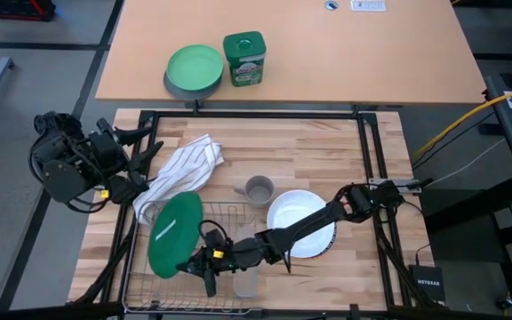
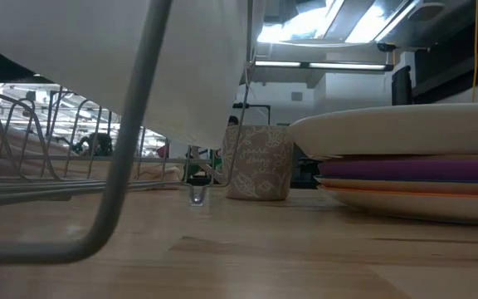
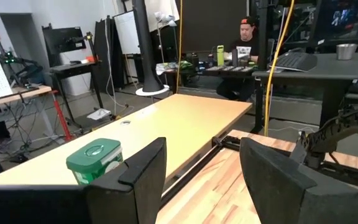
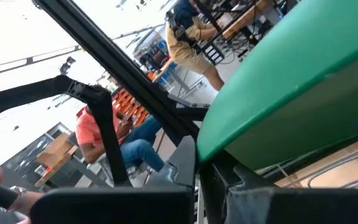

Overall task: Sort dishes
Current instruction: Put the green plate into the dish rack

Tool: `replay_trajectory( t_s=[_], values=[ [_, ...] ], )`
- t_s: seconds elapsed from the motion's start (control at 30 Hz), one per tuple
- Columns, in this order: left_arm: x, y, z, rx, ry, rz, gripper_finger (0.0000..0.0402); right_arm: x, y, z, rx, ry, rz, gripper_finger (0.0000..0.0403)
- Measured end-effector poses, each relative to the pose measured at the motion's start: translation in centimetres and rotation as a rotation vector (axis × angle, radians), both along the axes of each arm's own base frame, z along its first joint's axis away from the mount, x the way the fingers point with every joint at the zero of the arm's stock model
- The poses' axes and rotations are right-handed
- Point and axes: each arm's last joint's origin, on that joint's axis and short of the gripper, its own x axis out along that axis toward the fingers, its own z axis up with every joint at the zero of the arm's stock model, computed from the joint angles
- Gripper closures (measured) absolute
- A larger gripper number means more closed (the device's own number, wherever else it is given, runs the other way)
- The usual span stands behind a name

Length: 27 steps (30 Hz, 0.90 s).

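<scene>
Pinching green plate (image 1: 174,233) edge: right gripper (image 1: 194,264).

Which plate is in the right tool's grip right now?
The dark green plate, tilted over the wire rack; the right tool pinches its rim. The white plate tops the stack.

This is a robotics lab or workshop. A butcher-block wooden table (image 1: 327,151) in a black metal frame (image 1: 256,115) carries two dark arms, with a yellow cable (image 1: 469,114) trailing at three o'clock. Beyond it stand cluttered desks (image 3: 303,65) with monitors (image 3: 67,40), a whiteboard (image 3: 126,31), seated people (image 3: 244,37) and ceiling strip lights (image 2: 372,21).
</scene>
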Motion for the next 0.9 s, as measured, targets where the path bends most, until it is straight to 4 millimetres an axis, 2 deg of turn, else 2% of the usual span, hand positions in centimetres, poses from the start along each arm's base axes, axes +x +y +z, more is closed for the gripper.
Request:
replay_trajectory(
  t_s=[0.3,0.37,0.5,0.7,0.9],
  values=[
    [0.0,0.0,0.0,0.023,0.020,0.000,0.0208,2.8,1.2,-1.7,0.018,-0.034,0.039,0.0396],
    [0.0,0.0,0.0,0.024,0.020,0.000,0.0208,3.2,1.4,-1.5,0.017,-0.032,0.041,0.0396],
    [0.0,0.0,0.0,0.024,0.021,-0.001,0.0208,3.3,1.4,-1.3,0.002,-0.001,0.017,0.0396],
    [0.0,0.0,0.0,0.037,0.031,-0.001,0.0208,3.4,1.5,-2.2,-0.007,0.097,0.000,0.0396],
    [0.0,0.0,0.0,0.042,0.035,-0.001,0.0208,3.4,1.4,-2.5,-0.024,0.124,-0.005,0.0396]
  ],
)
